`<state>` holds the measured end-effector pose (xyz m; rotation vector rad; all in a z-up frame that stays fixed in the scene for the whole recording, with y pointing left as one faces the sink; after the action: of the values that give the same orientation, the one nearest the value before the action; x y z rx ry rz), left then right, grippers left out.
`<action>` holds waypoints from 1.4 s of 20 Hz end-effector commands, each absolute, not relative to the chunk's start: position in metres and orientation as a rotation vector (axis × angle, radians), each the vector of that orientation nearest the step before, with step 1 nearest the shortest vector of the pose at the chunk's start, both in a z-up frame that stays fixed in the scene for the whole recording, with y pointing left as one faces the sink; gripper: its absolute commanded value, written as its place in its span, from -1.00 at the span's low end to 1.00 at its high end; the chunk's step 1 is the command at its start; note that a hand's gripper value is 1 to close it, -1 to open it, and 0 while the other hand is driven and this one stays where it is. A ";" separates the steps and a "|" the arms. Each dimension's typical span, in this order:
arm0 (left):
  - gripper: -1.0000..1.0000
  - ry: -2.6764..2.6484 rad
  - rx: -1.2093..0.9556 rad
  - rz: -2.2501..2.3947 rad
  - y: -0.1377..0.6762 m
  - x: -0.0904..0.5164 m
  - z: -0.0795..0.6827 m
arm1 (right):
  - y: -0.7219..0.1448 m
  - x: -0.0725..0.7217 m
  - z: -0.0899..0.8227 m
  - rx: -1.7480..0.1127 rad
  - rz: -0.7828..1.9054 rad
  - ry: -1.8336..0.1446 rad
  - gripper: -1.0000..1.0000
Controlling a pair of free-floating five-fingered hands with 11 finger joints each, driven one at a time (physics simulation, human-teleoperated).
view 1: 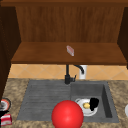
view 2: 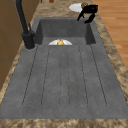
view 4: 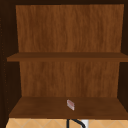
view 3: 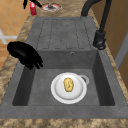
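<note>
The right hand (view 1: pixel 94 103) hangs over the front right part of the dark grey sink basin (view 1: pixel 106 100), palm down, its fingers relaxed and pointing downward, holding nothing. In the right side view this black hand (view 3: pixel 24 54) hovers above the near left rim of the basin, fingertips dipping just below the rim line, apart from the plate. In the left side view it (view 2: pixel 88 11) shows at the far end of the sink, fingers dangling.

Below and beside it a round white plate (view 3: pixel 58 93) lies flat on the basin floor, and a small yellow lumpy food piece (view 3: pixel 68 84) rests at its middle. In the front view the hand overlaps the plate's (view 1: pixel 80 102) right edge, just beside the yellow piece (view 1: pixel 86 105).

The left hand (view 1: pixel 3 114) shows at the far left on the speckled stone counter, beside a small red can (view 1: pixel 6 119) and a round red-rimmed dish (view 1: pixel 5 104); I cannot tell how its fingers stand.

A black curved tap (view 1: pixel 68 75) stands behind the sink. A large red ball (view 1: pixel 67 114) sits in front. A small pinkish block (view 1: pixel 70 50) lies on the brown wooden shelf (view 1: pixel 37 55) above.
</note>
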<state>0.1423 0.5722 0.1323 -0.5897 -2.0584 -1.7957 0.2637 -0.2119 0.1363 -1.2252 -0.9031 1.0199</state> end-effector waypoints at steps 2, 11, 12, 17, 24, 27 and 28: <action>-1.00 -1.990 -0.639 -1.716 0.575 0.150 0.128 | -0.212 0.264 0.136 -1.225 1.020 -0.903 0.00; -1.00 -1.885 -0.718 -1.651 0.584 0.167 0.111 | -0.212 0.264 0.136 -1.225 1.020 -0.903 0.00; -1.00 -1.874 -0.720 -1.661 0.583 0.170 0.109 | -0.212 0.264 0.136 -1.225 1.020 -0.903 0.00; 1.00 -1.903 -0.757 -1.659 0.587 0.169 0.103 | -0.212 0.264 0.136 -1.225 1.020 -0.903 0.00; 1.00 -2.043 -0.640 -1.797 0.588 0.160 0.112 | -0.212 0.264 0.136 -1.225 1.020 -0.903 0.00; 1.00 -2.071 -0.614 -1.825 0.586 0.152 0.113 | -0.212 0.264 0.136 -1.225 1.020 -0.903 0.00; 1.00 -2.085 -0.593 -1.839 0.586 0.151 0.113 | -0.212 0.264 0.136 -1.225 1.020 -0.903 0.00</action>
<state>0.1580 0.5871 0.1125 -0.5911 -2.0677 -1.8097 0.2637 -0.2119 0.1363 -1.2252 -0.9031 1.0199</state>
